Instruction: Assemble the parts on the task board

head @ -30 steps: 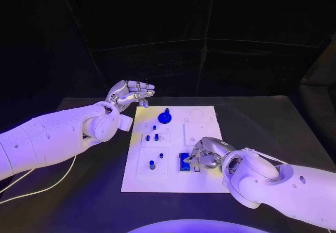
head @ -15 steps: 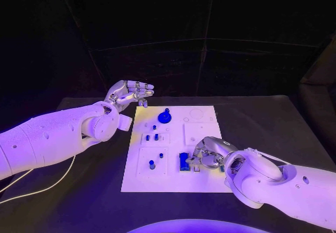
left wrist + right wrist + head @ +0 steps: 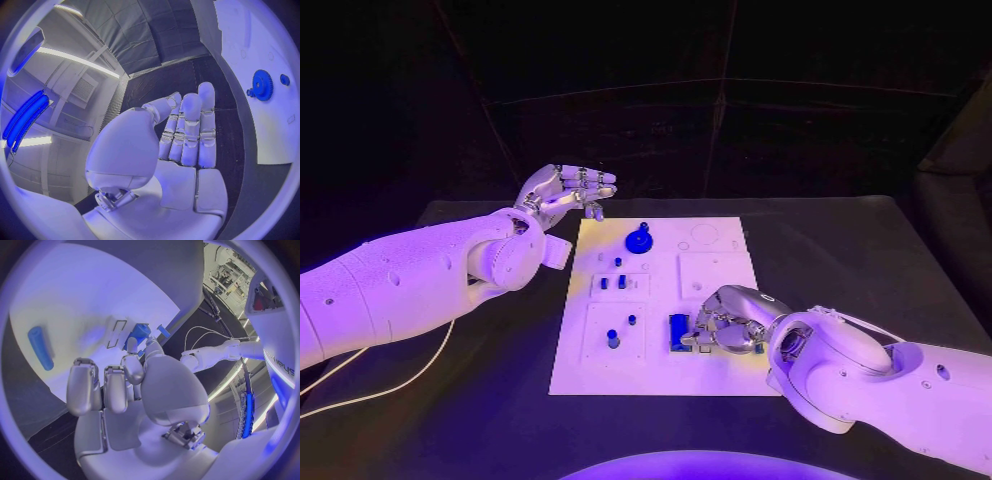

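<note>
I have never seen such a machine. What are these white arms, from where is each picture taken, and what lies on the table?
It is a robot with two white arms, each ending in a silver hand. One picture looks down from its head; the two round ones come from cameras at the wrists. On the black table lies a white task board carrying small blue parts, among them a blue gear. The left hand hovers beside the board's far corner, holding nothing. The right hand works at a blue part near the board's front; whether it grips that part is unclear.

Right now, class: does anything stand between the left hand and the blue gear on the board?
Nothing visible. The left hand hangs empty beyond the board's far left corner; the gear lies uncovered nearby.
</note>
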Action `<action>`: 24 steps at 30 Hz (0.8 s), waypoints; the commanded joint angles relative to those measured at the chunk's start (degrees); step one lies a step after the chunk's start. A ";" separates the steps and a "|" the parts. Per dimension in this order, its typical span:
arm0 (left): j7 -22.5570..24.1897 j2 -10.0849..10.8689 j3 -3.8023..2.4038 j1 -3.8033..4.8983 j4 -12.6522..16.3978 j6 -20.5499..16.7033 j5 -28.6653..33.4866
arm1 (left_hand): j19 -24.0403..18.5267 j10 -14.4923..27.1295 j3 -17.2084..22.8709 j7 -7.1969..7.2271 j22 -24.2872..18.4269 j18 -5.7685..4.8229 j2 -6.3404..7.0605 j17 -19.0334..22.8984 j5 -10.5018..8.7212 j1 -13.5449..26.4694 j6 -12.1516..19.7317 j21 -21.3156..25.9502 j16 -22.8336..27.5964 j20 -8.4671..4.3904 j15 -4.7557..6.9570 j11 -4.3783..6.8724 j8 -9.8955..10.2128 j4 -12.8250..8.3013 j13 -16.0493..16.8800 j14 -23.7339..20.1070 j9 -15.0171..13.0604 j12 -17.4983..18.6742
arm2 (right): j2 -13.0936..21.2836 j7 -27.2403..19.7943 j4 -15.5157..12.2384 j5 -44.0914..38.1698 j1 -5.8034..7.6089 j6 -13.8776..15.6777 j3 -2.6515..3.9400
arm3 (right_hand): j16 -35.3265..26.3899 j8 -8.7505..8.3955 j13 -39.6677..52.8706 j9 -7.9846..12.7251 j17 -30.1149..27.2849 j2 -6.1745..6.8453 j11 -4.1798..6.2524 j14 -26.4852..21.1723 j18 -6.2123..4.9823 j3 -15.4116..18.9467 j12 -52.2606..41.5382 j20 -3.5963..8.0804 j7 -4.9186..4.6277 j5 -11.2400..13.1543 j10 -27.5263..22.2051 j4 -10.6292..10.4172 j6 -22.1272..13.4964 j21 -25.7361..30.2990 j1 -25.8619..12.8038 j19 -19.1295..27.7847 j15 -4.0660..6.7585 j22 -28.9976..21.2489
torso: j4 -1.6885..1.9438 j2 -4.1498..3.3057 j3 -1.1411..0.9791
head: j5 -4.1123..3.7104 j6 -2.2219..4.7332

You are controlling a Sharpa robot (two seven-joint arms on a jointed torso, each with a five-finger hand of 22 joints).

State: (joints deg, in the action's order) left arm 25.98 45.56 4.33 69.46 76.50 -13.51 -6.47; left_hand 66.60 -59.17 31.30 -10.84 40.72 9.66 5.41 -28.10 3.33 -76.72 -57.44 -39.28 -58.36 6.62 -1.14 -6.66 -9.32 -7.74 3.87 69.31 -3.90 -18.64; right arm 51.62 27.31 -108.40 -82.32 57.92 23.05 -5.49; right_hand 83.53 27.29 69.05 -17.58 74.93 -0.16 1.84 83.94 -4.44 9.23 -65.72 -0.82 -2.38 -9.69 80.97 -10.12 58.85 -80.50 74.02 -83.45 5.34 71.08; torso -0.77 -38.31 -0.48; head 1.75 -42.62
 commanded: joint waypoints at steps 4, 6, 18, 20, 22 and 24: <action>0.39 0.00 -0.05 0.08 0.13 0.23 0.08 | -0.35 0.32 -0.37 0.00 -0.10 0.83 -0.44 0.06 0.14 0.35 -0.16 0.35 0.30 -0.09 0.04 0.13 -0.13 -0.13 -0.09 -0.42 0.08 -0.24 | -0.64 -0.09 0.65 0.23 0.05 -2.06 0.00 | 0.41 0.20 0.16 -0.13 2.00 -0.36 0.02 3.75 0.82 -0.15 -0.31 0.19 -0.06 0.34 0.28 0.58 0.40 -0.40 1.10 -0.41 0.24 0.12 | 0.12 -0.05 0.02 | -0.01 -0.02; 0.39 0.01 -0.05 0.08 0.14 0.22 0.08 | -0.35 0.32 -0.37 0.00 -0.10 0.83 -0.44 0.06 0.14 0.35 -0.16 0.35 0.30 -0.09 0.04 0.13 -0.13 -0.13 -0.09 -0.42 0.08 -0.24 | -0.94 0.54 1.03 -0.11 0.05 -1.92 0.00 | 0.40 0.24 0.18 -0.16 1.99 -0.63 0.06 3.75 0.83 -0.26 -0.30 0.21 -0.01 0.31 0.28 0.76 0.47 -0.43 1.42 -0.42 0.27 0.18 | 0.11 -0.01 0.05 | 0.04 -0.08; 0.41 0.03 -0.05 0.08 0.15 0.19 0.08 | -0.35 0.32 -0.37 0.00 -0.10 0.83 -0.44 0.06 0.14 0.35 -0.16 0.35 0.30 -0.09 0.04 0.13 -0.13 -0.13 -0.09 -0.42 0.08 -0.24 | -2.00 2.79 2.29 -1.54 0.05 -1.16 0.00 | 0.50 0.43 0.34 -0.30 2.26 -1.20 0.26 3.78 0.86 -0.48 -0.37 0.30 0.22 0.28 0.36 1.54 0.76 -0.55 2.54 -0.48 0.42 0.43 | 0.02 -0.03 0.00 | 0.15 -0.18; 0.41 0.03 -0.05 0.08 0.16 0.20 0.08 | -0.35 0.32 -0.37 0.00 -0.10 0.83 -0.44 0.06 0.14 0.35 -0.16 0.35 0.30 -0.09 0.04 0.13 -0.13 -0.13 -0.09 -0.42 0.08 -0.24 | -2.05 2.95 2.30 -1.81 0.05 -0.80 0.00 | 0.52 0.44 0.32 -0.31 2.30 -1.24 0.28 3.79 0.86 -0.50 -0.33 0.32 0.24 0.32 0.35 1.65 0.77 -0.55 2.68 -0.48 0.43 0.44 | 0.02 -0.03 0.00 | 0.15 -0.18; 0.40 0.04 -0.05 0.08 0.17 0.20 0.08 | -0.35 0.32 -0.37 0.00 -0.10 0.83 -0.44 0.06 0.14 0.35 -0.16 0.35 0.30 -0.09 0.04 0.13 -0.13 -0.13 -0.09 -0.42 0.08 -0.24 | -2.01 2.98 2.26 -1.96 0.05 -0.20 0.00 | 0.50 0.44 0.29 -0.31 2.26 -1.34 0.29 3.78 0.86 -0.54 -0.28 0.33 0.24 0.33 0.34 1.70 0.78 -0.54 2.77 -0.47 0.44 0.42 | 0.01 -0.01 -0.02 | 0.11 -0.19; 0.39 0.04 -0.05 0.08 0.16 0.19 0.08 | -0.35 0.32 -0.37 0.00 -0.10 0.83 -0.44 0.06 0.14 0.35 -0.16 0.35 0.30 -0.09 0.04 0.13 -0.13 -0.13 -0.09 -0.42 0.08 -0.24 | -1.92 2.86 2.17 -2.08 0.05 0.77 0.00 | 0.50 0.45 0.32 -0.32 2.27 -1.49 0.29 3.78 0.86 -0.55 -0.30 0.34 0.23 0.25 0.35 1.66 0.79 -0.54 2.72 -0.47 0.44 0.42 | -0.02 0.02 -0.03 | 0.12 -0.17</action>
State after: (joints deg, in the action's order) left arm 25.98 45.59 4.33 69.47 76.55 -13.51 -6.47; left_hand 66.60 -59.17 31.30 -10.84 40.72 9.67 5.41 -28.10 3.33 -76.72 -57.44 -39.28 -58.36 6.62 -1.14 -6.66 -9.32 -7.74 3.87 69.31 -3.89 -18.64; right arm 49.62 29.53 -106.13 -83.41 57.94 22.31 -5.46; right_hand 83.75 27.57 69.37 -17.82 74.91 -1.38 2.05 83.94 -4.44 8.61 -65.90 -0.61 -1.97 -9.67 81.18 -8.71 59.26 -80.71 76.31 -83.65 5.34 71.45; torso -0.74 -38.34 -0.47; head 1.90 -42.81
